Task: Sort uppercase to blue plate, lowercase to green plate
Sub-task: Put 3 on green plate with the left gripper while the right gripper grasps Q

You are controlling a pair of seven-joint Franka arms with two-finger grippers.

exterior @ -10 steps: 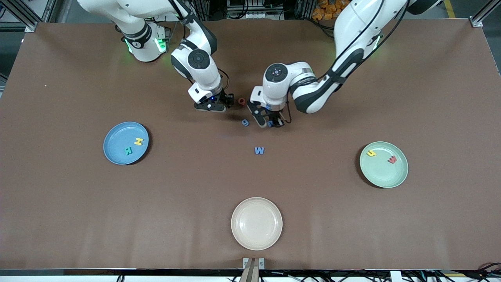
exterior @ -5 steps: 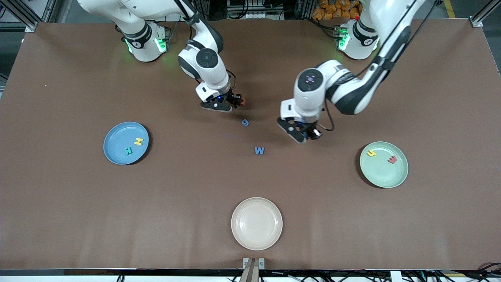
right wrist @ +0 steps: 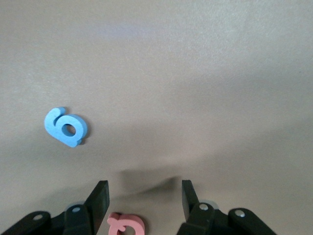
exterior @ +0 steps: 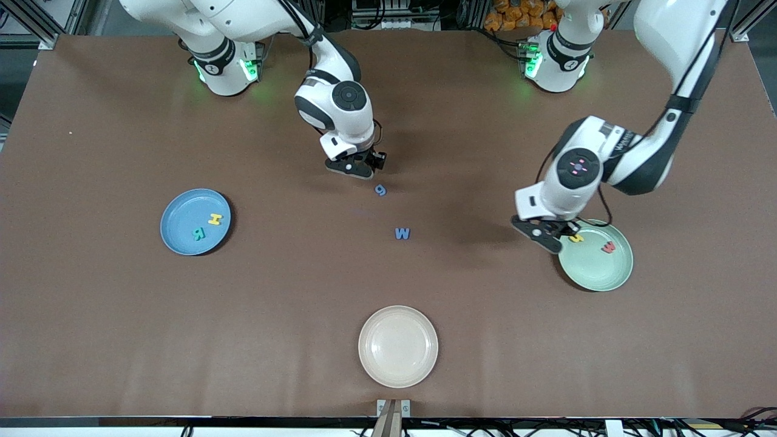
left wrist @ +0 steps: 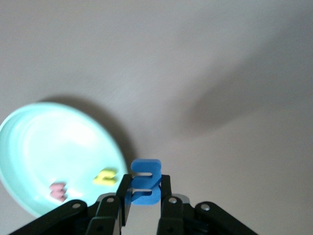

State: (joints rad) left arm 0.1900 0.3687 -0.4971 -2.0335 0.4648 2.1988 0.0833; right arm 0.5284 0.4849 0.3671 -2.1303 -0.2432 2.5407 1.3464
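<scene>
left gripper (left wrist: 145,198) has its fingers clamped on the blue m (left wrist: 145,182), over the rim of the green plate (exterior: 598,270); released here it could clip the rim and land on the bench (exterior: 273,303). right gripper (right wrist: 144,196) fingers apart around the red q (right wrist: 126,225); closing off-centre could flick it. blue g (right wrist: 66,128) lies nearby.

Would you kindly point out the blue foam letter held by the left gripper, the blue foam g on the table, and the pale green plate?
Blue foam letter m (left wrist: 145,182): left wrist view, on its middle.
Blue foam letter g (right wrist: 66,127): right wrist view, on its loop.
Pale mint-green round plate (exterior: 598,272): front view, on its bare floor.
</scene>
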